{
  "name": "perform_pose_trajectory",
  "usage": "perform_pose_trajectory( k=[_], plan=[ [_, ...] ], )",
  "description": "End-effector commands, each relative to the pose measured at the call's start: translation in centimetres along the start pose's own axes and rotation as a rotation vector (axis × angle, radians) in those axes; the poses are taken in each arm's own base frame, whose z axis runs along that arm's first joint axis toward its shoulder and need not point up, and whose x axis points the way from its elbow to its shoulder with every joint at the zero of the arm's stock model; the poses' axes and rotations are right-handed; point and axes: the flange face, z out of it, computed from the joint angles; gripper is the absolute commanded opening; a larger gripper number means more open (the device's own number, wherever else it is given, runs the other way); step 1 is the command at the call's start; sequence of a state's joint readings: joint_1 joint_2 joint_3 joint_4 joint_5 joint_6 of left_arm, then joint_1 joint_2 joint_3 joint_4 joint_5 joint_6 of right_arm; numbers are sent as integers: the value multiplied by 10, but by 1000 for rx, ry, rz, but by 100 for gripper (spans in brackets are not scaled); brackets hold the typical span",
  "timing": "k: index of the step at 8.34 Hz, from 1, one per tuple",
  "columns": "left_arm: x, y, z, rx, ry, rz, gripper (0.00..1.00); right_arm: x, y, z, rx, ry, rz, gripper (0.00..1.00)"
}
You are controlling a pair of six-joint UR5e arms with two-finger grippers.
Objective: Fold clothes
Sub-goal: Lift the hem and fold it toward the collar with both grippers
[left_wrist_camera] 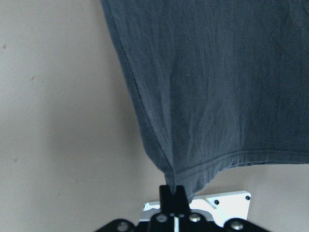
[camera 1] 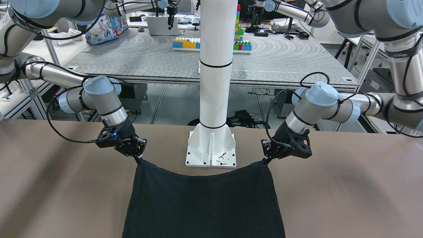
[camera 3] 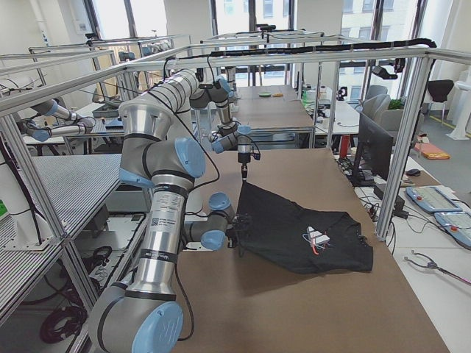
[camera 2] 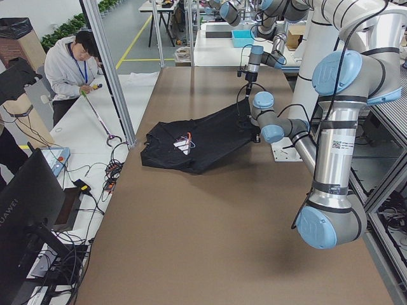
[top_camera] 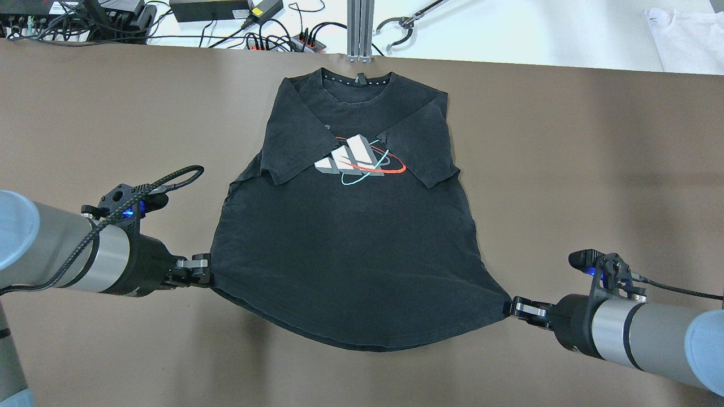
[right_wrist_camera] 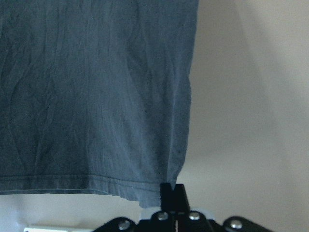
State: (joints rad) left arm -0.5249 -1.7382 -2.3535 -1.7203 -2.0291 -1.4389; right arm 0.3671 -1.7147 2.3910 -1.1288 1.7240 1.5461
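The clothes are one black T-shirt (top_camera: 350, 237) with a white, red and teal chest logo (top_camera: 353, 161), lying collar away from me with both sleeves folded inward. My left gripper (top_camera: 201, 270) is shut on the hem's left corner (left_wrist_camera: 172, 186). My right gripper (top_camera: 512, 308) is shut on the hem's right corner (right_wrist_camera: 169, 186). Between the two corners the hem (camera 1: 205, 170) hangs in a shallow sag, raised well above the brown table (top_camera: 594, 169). In the front-facing view the left gripper (camera 1: 266, 161) is on the right and the right gripper (camera 1: 138, 161) on the left.
The white pole's base (camera 1: 211, 148) is bolted to the table just behind the lifted hem. Cables and power bricks (top_camera: 254, 22) lie beyond the far edge, with a white cloth (top_camera: 687, 34) at the far right. A person (camera 2: 73, 63) stands at the far side.
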Motion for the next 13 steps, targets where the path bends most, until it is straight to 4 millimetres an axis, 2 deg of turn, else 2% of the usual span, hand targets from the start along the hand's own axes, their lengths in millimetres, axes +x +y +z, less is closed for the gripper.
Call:
perform_pose_trajectory(
  k=[1,3,5,6,7,9,10,11,12,13],
  plan=[
    [-10,49,-5,-103,-4,44,0,-27,67,-32,-158,43,-79,0],
    [-11,66,-32,-126,27,61,0,-30,76,-36,-182,32,-92,0],
    [-11,56,-22,-109,13,50,0,-26,69,-26,-125,72,-90,0],
    [-7,33,-15,-65,11,28,0,-23,65,-16,-102,107,-86,0],
    [1,4,-7,-16,9,3,0,-25,49,-1,-59,118,-62,0],
    [7,-51,5,62,-11,-38,0,-50,4,52,19,132,-66,0],
    [7,-76,3,103,-21,2,0,-66,-27,61,69,136,-98,0],
    [6,-102,6,135,-43,19,0,-71,-50,56,99,158,-111,0],
    [16,-136,7,173,-48,-1,0,-71,-69,46,122,164,-133,0],
    [21,-173,1,216,-57,-31,0,-61,-98,37,166,186,-138,0]
  ],
)
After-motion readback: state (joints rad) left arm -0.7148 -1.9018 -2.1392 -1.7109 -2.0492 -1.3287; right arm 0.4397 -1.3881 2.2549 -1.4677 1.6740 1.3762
